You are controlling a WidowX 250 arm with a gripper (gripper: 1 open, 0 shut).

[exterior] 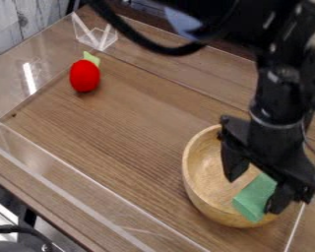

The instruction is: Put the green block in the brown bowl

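The green block [258,201] lies tilted inside the brown bowl [195,183], against its right-hand side. My gripper [270,182] hangs straight over the bowl, just above the block, with its black fingers [235,162] spread wider than the block. The jaws look open and the block's lower end rests on the bowl's floor. The arm hides the bowl's far rim.
A red round object [84,75] with a green top sits at the back left of the wooden table. Low clear plastic walls [68,167] border the table at the front and left. A clear plastic stand [94,35] is at the back.
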